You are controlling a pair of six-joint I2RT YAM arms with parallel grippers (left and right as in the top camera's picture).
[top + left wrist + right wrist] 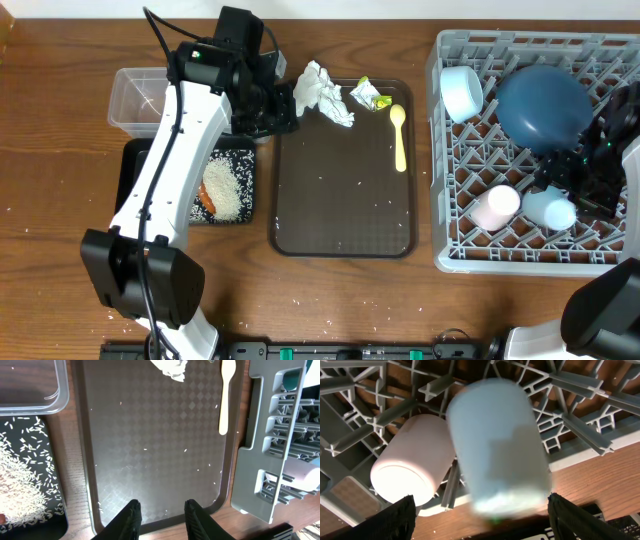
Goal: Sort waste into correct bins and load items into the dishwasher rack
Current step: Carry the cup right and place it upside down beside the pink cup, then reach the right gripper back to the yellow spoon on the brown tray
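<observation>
My right gripper (568, 186) (482, 510) hangs over the near right part of the grey dishwasher rack (446, 252), open wide. The light-blue cup (495, 440) (551, 210) shows blurred between its fingers (402, 517), clear of both. A pink-and-white cup (412, 467) (495, 207) lies beside it. A blue bowl (543, 105) and a white bowl (461, 92) stand in the rack. My left gripper (272, 108) (162, 507) is open and empty over the brown tray's left edge. Napkin (322, 92), wrapper (370, 95) and yellow spoon (399, 135) (226, 395) lie on that tray.
The brown serving tray (340, 200) sits mid-table with a few rice grains on it. At left stand the clear tub (135, 95) (55, 395) and the black tray (240, 160) (35, 435), which holds rice (226, 190) and a carrot (206, 197).
</observation>
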